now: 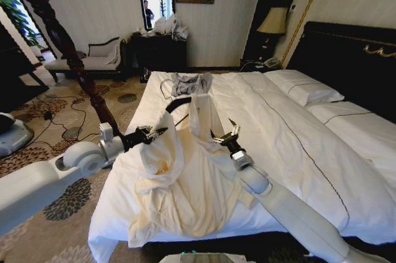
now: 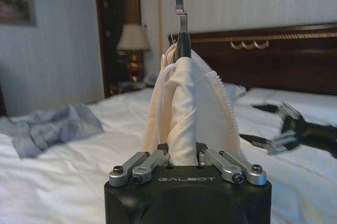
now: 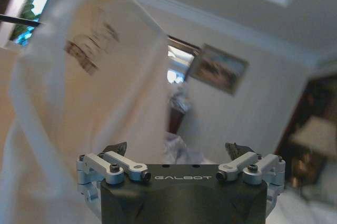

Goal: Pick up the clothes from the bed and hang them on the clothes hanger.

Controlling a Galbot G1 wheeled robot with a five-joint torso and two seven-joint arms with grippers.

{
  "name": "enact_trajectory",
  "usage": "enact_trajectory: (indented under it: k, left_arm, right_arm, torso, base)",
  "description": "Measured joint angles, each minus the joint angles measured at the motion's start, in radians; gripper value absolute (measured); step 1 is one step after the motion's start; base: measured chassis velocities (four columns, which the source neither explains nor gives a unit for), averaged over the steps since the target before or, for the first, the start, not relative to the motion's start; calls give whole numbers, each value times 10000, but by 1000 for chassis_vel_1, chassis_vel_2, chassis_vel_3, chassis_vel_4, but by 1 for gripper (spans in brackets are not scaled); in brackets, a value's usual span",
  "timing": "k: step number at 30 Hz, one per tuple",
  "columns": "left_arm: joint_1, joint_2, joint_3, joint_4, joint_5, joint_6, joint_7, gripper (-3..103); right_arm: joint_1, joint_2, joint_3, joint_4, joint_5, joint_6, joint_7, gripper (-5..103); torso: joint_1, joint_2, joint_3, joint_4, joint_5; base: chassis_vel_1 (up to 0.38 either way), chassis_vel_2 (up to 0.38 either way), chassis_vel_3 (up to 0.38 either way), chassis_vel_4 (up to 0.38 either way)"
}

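Head view: left gripper (image 1: pixel 156 132) sits over the near left part of the bed (image 1: pixel 297 139), jaws closed on a bunch of the clothes (image 1: pixel 185 195). The cream garment is lifted at that grip point; the rest drapes down across the duvet and over the foot edge of the bed. The clothes hanger (image 1: pixel 176 105) shows as a black curved bar rising from the gathered fabric just past the left gripper, partly covered by the garment.

Right gripper (image 1: pixel 224 136) is just beside the garment's raised right edge, jaws spread wide, holding nothing. From the head view I can't tell whether a fingertip brushes the cloth.

Left wrist view adds detail: fabric (image 2: pixel 184 113) is pinched between the closed jaws of the left gripper (image 2: pixel 181 155) and stands up in a tall fold, with a dark hanger tip (image 2: pixel 182 45) poking out the top. Right gripper (image 2: pixel 279 129) appears farther off, open, low above the duvet.

Right wrist view: right gripper (image 3: pixel 179 155) wide open, a cream panel of the garment (image 3: pixel 79 103) hanging close alongside one finger (image 3: pixel 113 150); nothing between the jaws.

A smaller grey garment (image 1: pixel 189 83) lies crumpled farther up the bed, well apart from both grippers; also seen in the left wrist view (image 2: pixel 50 126).
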Motion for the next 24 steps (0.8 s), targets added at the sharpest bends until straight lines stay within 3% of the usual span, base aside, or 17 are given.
enact_trajectory:
  k: [3, 5, 9, 11, 14, 17, 19, 24]
  left_arm:
    - [563, 283, -666, -254, 11, 17, -43, 18]
    - [622, 382, -770, -309, 19, 12, -52, 18]
    - [711, 645, -1183, -485, -2, 8, -243, 18]
    - [680, 670, -1222, -513, -34, 8, -284, 18]
    - [461, 826, -1420, -635, -288, 32, -498, 18]
    - [348, 848, -1464, -635, -389, 80, -536, 18]
    - [214, 882, -1556, -579, -551, 148, -556, 18]
    - [116, 911, -1694, -501, -642, 162, -556, 18]
  right_arm:
    - [-946, -94, 1010, 730, 1103, -96, 264, 100]
    - [-1293, -102, 1312, 904, 1185, -96, 320, 100]
    - [-2986, 65, 2840, 1538, 1169, -35, 350, 100]
    - [-3238, 100, 3096, 1638, 1183, -27, 348, 100]
    - [-4662, 314, 4624, 2164, 1223, 93, 202, 100]
    - [-5273, 411, 5274, 2386, 1203, 171, 106, 100]
    - [-6435, 662, 6435, 2789, 1075, 373, -41, 100]
    - [-7426, 1007, 7372, 3034, 686, 677, -205, 100]
  torso:
    - [-1, 1, -2, 2, -1]
    - [-1, 0, -2, 2, -1]
    - [-1, 0, -1, -1, 2]
    - [0, 1, -1, -1, 1]
    - [-2, 1, -2, -1, 1]
    - [-2, 1, -2, 4, 1]
    - [-1, 1, -1, -4, 0]
    - [-1, 1, -2, 0, 0]
  base:
    - [0, 0, 0, 0]
    - [0, 0, 0, 0]
    - [0, 0, 0, 0]
    - [0, 0, 0, 0]
    - [0, 0, 0, 0]
    - [0, 0, 0, 0]
    - [0, 0, 0, 0]
    - [0, 0, 0, 0]
